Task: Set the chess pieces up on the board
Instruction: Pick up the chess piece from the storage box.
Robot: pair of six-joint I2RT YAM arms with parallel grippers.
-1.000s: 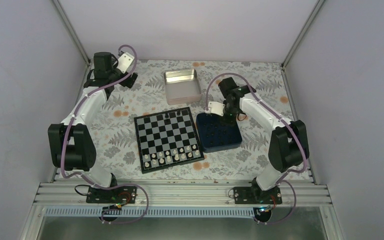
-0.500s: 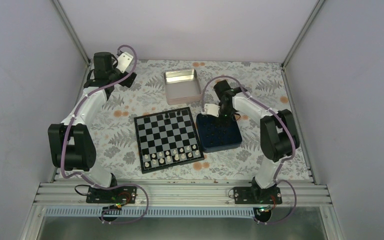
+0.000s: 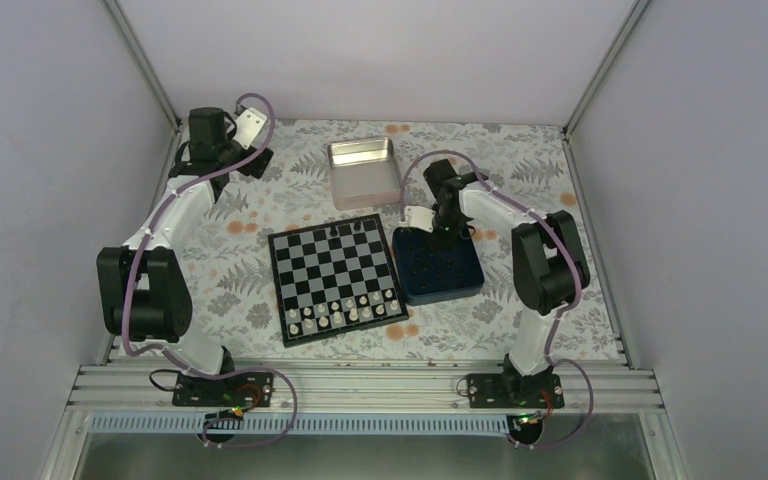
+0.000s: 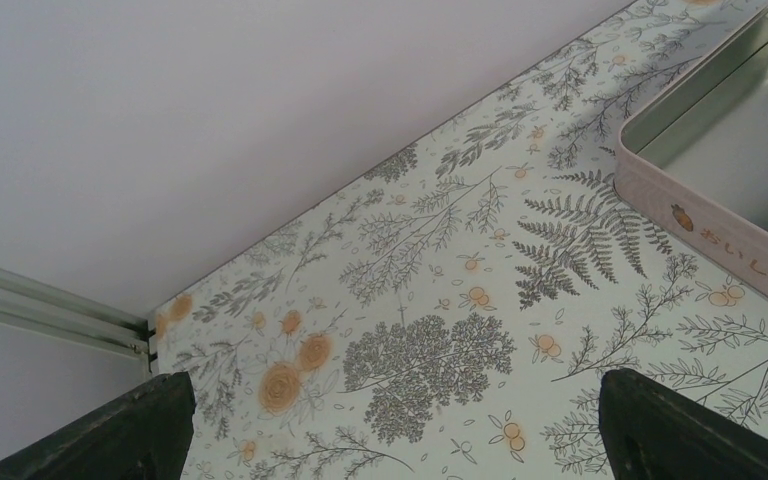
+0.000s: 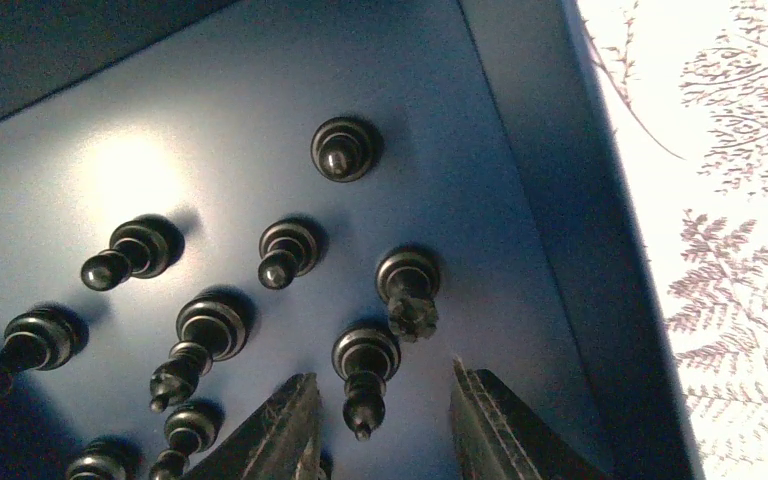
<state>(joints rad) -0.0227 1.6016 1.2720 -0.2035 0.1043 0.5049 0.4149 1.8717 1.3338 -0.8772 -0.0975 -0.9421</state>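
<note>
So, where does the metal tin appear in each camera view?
Top external: metal tin behind the chessboard, far centre.
Left wrist: metal tin in the upper right corner, cut off by the frame.
Right wrist: not in it.
Shared landmark: the fern-print tablecloth, in all three views.

The table covering (image 4: 430, 300) is a flat printed sheet, matt to faintly satin; whether it is cloth or paper cannot be told. The tin (image 4: 730, 240) is bare metal inside, bright and brushed, while its outer wall is coated pale pink, smooth and printed. The box (image 5: 260, 80) has a smooth navy interior with a satin finish and one soft glare patch. The chess pieces (image 5: 344, 150) in the box are black, glossy and plastic-looking, with highlights on their ringed bases. The board (image 3: 332, 262) has black and silvery-grey checks, the grey with a dull metallic sheen. The right gripper (image 5: 382, 378) has dark, matt, faintly grainy fingers (image 5: 280, 430). The left gripper (image 4: 392, 378) has the same finish. The left arm (image 3: 178, 212) has a smooth, glossy white shell. The rail (image 3: 360, 385) is bare ribbed aluminium.
</note>
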